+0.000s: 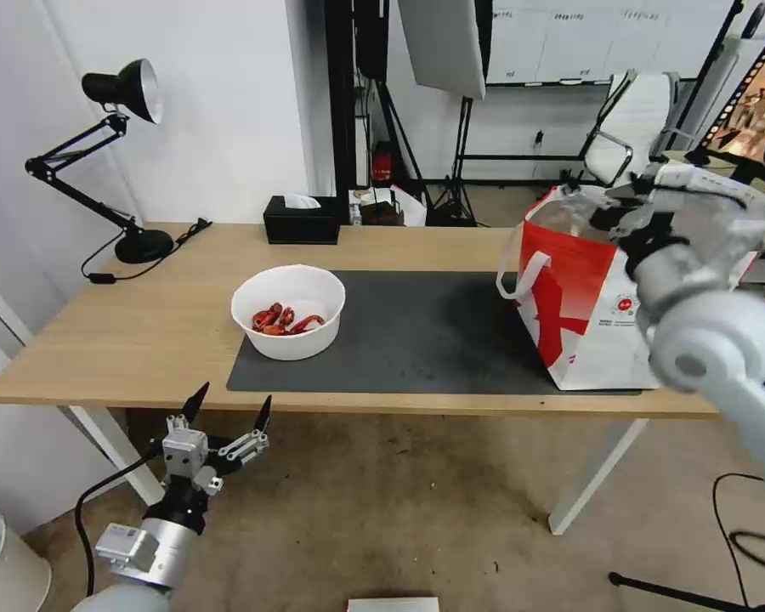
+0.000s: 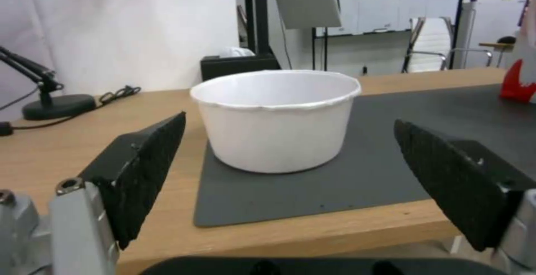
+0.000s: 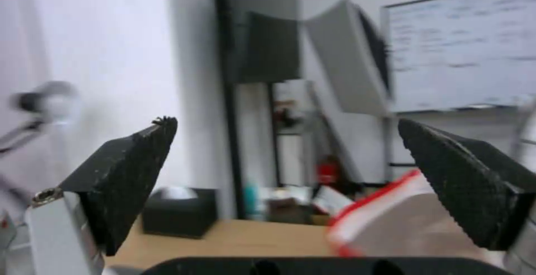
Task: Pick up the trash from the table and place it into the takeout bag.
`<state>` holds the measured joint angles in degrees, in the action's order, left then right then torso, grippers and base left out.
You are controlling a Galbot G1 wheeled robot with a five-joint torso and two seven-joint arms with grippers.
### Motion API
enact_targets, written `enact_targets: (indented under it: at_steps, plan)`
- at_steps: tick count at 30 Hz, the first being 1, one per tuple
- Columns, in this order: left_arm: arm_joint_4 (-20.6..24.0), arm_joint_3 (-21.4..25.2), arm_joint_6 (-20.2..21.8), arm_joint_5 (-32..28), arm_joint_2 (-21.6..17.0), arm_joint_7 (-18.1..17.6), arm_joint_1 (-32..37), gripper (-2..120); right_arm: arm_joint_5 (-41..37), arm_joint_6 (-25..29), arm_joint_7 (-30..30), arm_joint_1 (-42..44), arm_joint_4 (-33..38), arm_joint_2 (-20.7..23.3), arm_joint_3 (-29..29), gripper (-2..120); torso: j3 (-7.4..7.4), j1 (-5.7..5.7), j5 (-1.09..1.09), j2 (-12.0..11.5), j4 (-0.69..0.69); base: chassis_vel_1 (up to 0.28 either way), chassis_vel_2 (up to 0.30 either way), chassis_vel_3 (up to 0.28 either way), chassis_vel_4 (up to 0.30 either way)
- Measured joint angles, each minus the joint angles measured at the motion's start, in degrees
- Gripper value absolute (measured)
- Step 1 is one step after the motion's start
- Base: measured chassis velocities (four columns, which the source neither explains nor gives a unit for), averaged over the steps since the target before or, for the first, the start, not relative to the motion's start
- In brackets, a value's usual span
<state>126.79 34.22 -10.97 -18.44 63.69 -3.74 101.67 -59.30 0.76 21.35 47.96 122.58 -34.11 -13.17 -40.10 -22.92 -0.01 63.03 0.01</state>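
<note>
A light-wood table (image 1: 144, 331) on white legs stands against a white wall, carrying a dark grey mat (image 1: 416, 336) across its middle. A white bowl (image 1: 288, 311) holding red shells (image 1: 285, 320) sits on the mat's left end, its near side close to the mat's front edge. The red-and-white bag (image 1: 582, 310) stands upright on the mat's right end, well apart from the bowl, white handles drooping over its side. At the table's back edge sits a black tissue box (image 1: 302, 219); a black desk lamp (image 1: 110, 153) rises from the far left corner, its cord trailing over the wood. Behind are light stands, a whiteboard and a white office chair (image 1: 633, 127). The left gripper (image 1: 229, 410) is held above table height before the table's front edge, facing the bowl, jaws spread and empty. The right gripper (image 3: 284, 145) is raised above the bag's mouth, jaws spread wide, holding nothing.
</note>
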Motion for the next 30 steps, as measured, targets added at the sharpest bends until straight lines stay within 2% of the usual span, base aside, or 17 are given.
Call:
enact_targets:
  at_steps: [1,3,4,7,8,11,12,15,22,30]
  plan:
    - [0.00,0.00,0.00,0.00,0.00,0.00,0.00,100,0.00,0.00,0.00,0.00,0.00,0.00,0.00,100,0.00,0.00,0.00,0.00,0.00,0.000,0.000,0.000,0.000]
    - [0.07,0.68,-0.26,-0.10,0.66,0.03,0.35,100,2.74,2.71,-5.30,8.20,2.96,-1.85,-2.51,100,0.00,0.00,0.00,0.00,0.00,0.000,0.000,0.000,0.000]
    - [0.07,0.68,-0.26,-0.10,0.66,0.03,0.35,100,2.74,2.71,-5.30,8.20,2.96,-1.85,-2.51,100,0.00,0.00,0.00,0.00,0.00,0.000,0.000,0.000,0.000]
    - [-0.69,0.60,-0.50,-0.19,0.83,0.11,-0.03,100,7.00,4.57,-9.33,20.89,5.43,-5.76,-6.31,100,0.00,0.00,0.02,0.00,-0.01,0.000,0.000,0.000,0.000]
    - [-0.69,0.60,-0.50,-0.19,0.83,0.11,-0.03,100,7.00,4.57,-9.33,20.89,5.43,-5.76,-6.31,100,0.00,0.00,0.02,0.00,-0.01,0.000,0.000,0.000,0.000]
    - [-1.96,-0.13,-0.72,-0.23,0.92,0.15,-0.75,100,12.26,6.06,-11.35,29.91,5.81,-9.30,-9.32,100,0.00,0.01,0.01,0.00,-0.02,0.000,0.000,0.000,0.000]
    - [-1.96,-0.13,-0.72,-0.23,0.92,0.15,-0.75,100,12.26,6.06,-11.35,29.91,5.81,-9.30,-9.32,100,0.00,0.01,0.01,0.00,-0.02,0.000,0.000,0.000,0.000]
    - [-3.28,-1.03,-0.92,-0.35,0.89,0.23,-1.94,100,19.95,8.29,-12.97,40.41,4.82,-12.59,-12.12,100,0.00,0.00,0.01,-0.01,-0.02,0.000,0.000,0.000,0.000]
    - [-4.53,-1.84,-0.92,-0.62,0.81,1.07,-3.04,100,25.89,7.97,-12.59,47.61,1.60,-14.40,-12.72,100,0.00,0.00,0.00,0.00,-0.02,0.000,0.000,0.000,0.000]
    - [-4.72,-1.86,-0.92,-0.90,0.90,1.41,-2.99,100,25.28,3.39,-9.64,48.44,1.01,-14.65,-11.29,100,0.00,0.00,0.01,0.00,-0.01,0.000,0.000,0.000,0.000]
